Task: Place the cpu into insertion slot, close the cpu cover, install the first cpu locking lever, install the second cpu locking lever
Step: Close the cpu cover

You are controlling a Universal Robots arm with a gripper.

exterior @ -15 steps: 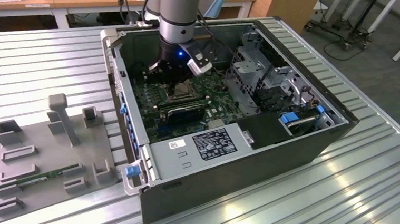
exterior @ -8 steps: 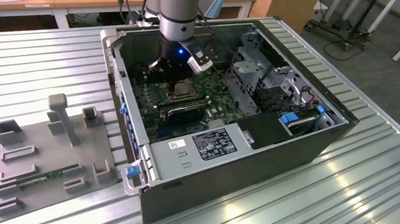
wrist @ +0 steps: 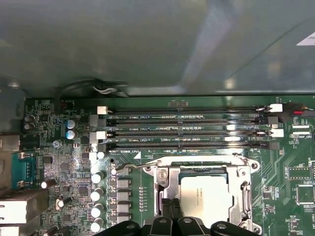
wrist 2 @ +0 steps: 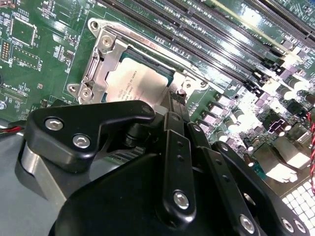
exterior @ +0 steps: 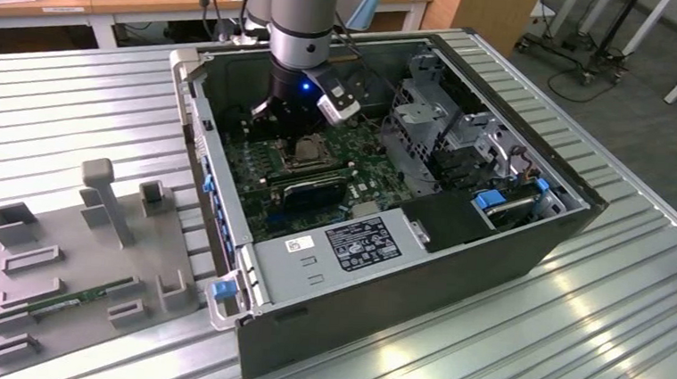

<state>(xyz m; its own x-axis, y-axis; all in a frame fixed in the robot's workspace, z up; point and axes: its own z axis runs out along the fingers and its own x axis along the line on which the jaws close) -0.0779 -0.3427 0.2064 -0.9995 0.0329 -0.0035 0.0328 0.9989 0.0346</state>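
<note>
In the exterior view, the gripper [exterior: 282, 134] hangs inside the computer case [exterior: 453, 269], at eleven o'clock of the insertion slot [exterior: 302, 155]. In the second wrist view, the cpu [wrist 2: 140, 83] lies in the slot under the lowered cpu cover [wrist 2: 104, 56]. In the first wrist view, the fingers [wrist: 166, 209] sit narrow, nearly together, at the cover's edge.

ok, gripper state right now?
Gripper: jaws shut, nothing visibly held, tips at the edge of the cpu cover, which lies over the seated cpu.
</note>
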